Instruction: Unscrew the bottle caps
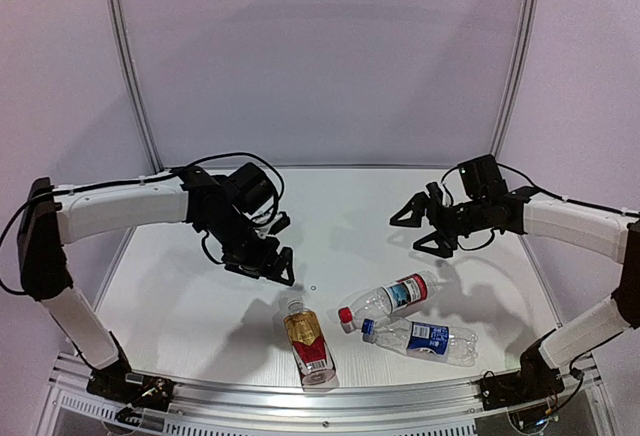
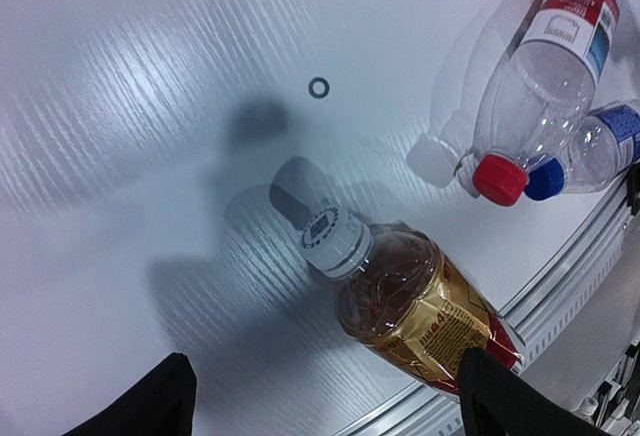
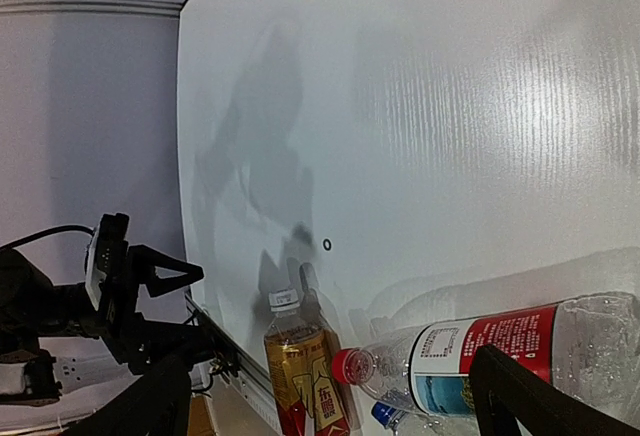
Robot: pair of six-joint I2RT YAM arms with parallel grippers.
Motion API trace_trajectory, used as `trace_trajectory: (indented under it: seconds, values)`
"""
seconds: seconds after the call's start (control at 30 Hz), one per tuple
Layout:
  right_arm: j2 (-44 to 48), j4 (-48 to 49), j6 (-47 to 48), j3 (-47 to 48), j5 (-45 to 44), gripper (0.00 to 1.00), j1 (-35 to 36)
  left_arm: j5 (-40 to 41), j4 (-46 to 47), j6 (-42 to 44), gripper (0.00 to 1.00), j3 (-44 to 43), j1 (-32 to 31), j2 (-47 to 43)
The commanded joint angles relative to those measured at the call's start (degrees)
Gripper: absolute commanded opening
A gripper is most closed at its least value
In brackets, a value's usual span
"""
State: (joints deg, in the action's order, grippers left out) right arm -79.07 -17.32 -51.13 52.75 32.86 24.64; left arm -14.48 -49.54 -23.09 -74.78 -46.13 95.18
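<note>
White tabletop [image 1: 200, 296] fills the overhead view, and all three bottles lie on their sides near its front edge. The amber bottle [image 1: 308, 346] points its white cap [image 1: 293, 305] toward my left gripper [image 1: 268, 268], which hovers close by, spread wide and holding nothing. To the right, the red-labelled bottle [image 1: 398, 294] and the blue-labelled bottle [image 1: 430, 338] lie next to each other, with the red cap [image 1: 346, 314] and blue cap [image 1: 368, 327] close together. My right gripper [image 1: 415, 231] hangs beyond them, fully open and empty.

From my left wrist, the white cap [image 2: 333, 236] is on its bottle, framed between my open jaws and untouched. The red cap [image 2: 498, 178] and blue cap [image 2: 545, 180] sit just beside each other at the upper right. A small ring [image 2: 319, 87] lies on the tabletop farther off.

From my right wrist, my jaws stand wide apart. The red-labelled bottle [image 3: 500, 346] lies nearest, the amber bottle [image 3: 305, 376] is past it, and all the caps are on.
</note>
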Motion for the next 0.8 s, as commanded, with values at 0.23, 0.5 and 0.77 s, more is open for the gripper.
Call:
trace_trajectory:
  seconds: [0.23,0.5,0.77]
  values:
    - [-3.9,-4.4,3.6,3.7,-2.0,0.99,4.1,-1.8,-9.2,0.6,0.85,-8.9,-4.3,10.6]
    - [-1.8,-5.7,3.7,1.9,-3.0,0.99,5.1,-5.3,-8.1,-1.2,0.79,-12.4,-4.0,16.6]
    - [1.3,-6.1,3.1,-1.5,-3.6,0.99,5.4,-6.5,-9.8,-6.4,0.63,-13.5,-1.0,19.4]
